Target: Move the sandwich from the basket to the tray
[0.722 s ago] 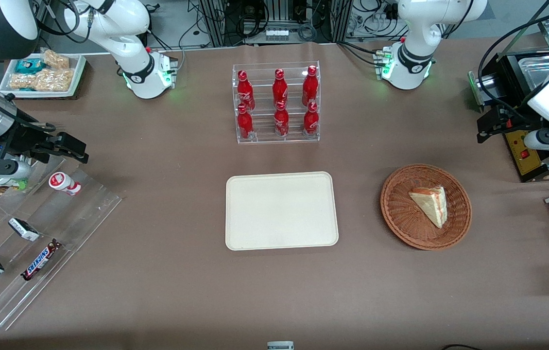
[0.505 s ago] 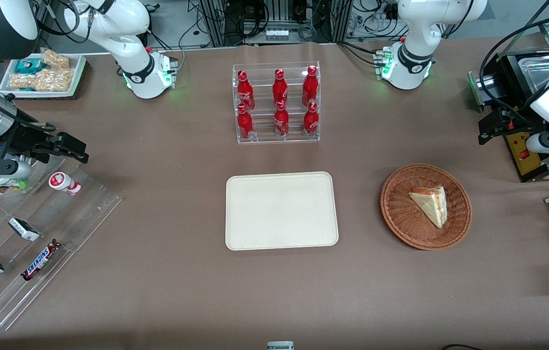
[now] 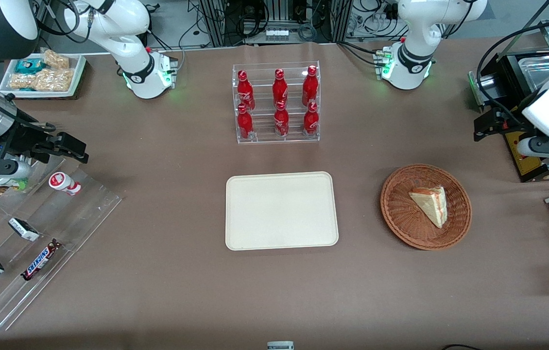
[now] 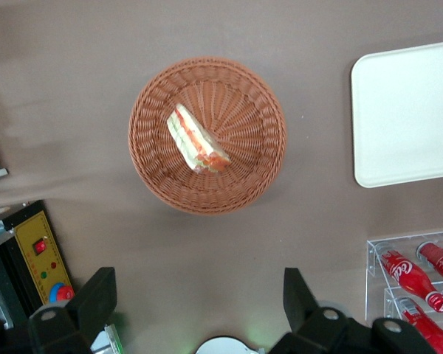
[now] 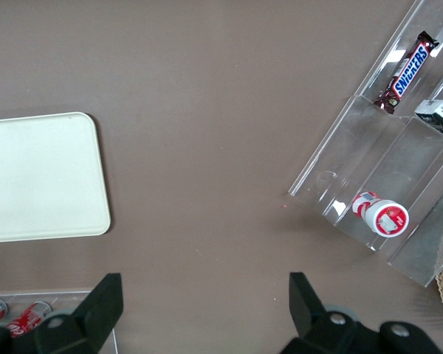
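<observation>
- Claw [image 4: 199, 310]: fingers spread apart, empty, high above the desk [image 3: 158, 291].
- Sandwich [image 4: 196, 140]: below the claw, lying in the basket [image 4: 151, 110].
- Advice: descend centred, straddle the wedge's flat bread faces, grip lightly.
- Tray [image 4: 406, 110]: bare, well apart sideways.

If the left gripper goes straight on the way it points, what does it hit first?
Probably bare table: the open gripper points down at cloth just short of the basket; depth is unclear.
</observation>
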`<state>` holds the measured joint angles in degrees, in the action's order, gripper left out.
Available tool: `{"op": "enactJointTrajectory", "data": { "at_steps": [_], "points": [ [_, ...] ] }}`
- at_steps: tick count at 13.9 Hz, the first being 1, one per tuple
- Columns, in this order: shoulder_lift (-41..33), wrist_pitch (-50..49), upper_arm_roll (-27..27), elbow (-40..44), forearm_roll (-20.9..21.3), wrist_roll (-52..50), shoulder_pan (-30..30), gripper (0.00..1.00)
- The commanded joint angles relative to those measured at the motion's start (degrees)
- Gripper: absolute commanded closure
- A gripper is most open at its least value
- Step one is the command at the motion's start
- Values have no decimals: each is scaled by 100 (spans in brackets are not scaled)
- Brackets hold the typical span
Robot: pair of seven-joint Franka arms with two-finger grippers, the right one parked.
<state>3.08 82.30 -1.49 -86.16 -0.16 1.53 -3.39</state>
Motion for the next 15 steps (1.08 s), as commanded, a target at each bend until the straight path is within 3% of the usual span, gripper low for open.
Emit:
{"op": "enactJointTrajectory", "data": {
  "at_steps": [1,10,15],
  "points": [
    [35,249,-18,-416,7,-117,14,0],
    [70,4078,8,-3518,33,-556,40,0],
    [332,5322,122,-4093,25,-2530,66,0]
  ]
}}
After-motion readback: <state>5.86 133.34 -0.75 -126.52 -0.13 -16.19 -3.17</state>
